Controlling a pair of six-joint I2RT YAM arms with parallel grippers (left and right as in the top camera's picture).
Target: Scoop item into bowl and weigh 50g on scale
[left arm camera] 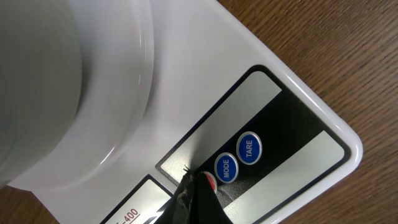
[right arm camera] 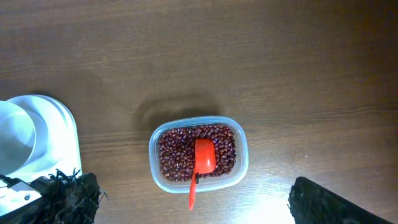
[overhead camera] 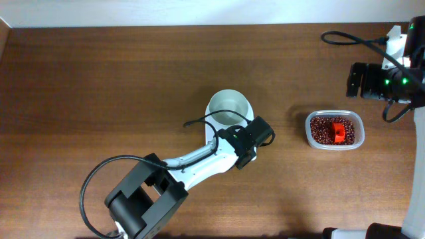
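Observation:
The white bowl (overhead camera: 230,106) stands on the white scale (left arm camera: 273,68), which my left arm mostly hides from overhead. In the left wrist view the bowl (left arm camera: 68,81) fills the upper left. My left gripper (left arm camera: 194,183) is shut and empty, its tip on a red button beside the blue MODE (left arm camera: 226,168) and TARE (left arm camera: 249,148) buttons. The red-brown beans (right arm camera: 177,152) fill a clear plastic container (right arm camera: 154,168) with a red scoop (right arm camera: 203,157) lying in them. My right gripper (right arm camera: 198,210) is open and empty, high above the table.
The container (overhead camera: 335,129) sits on the brown wooden table to the right of the scale. The right arm (overhead camera: 385,79) is at the far right edge with a black cable. The left arm (overhead camera: 146,192) stretches from the front edge.

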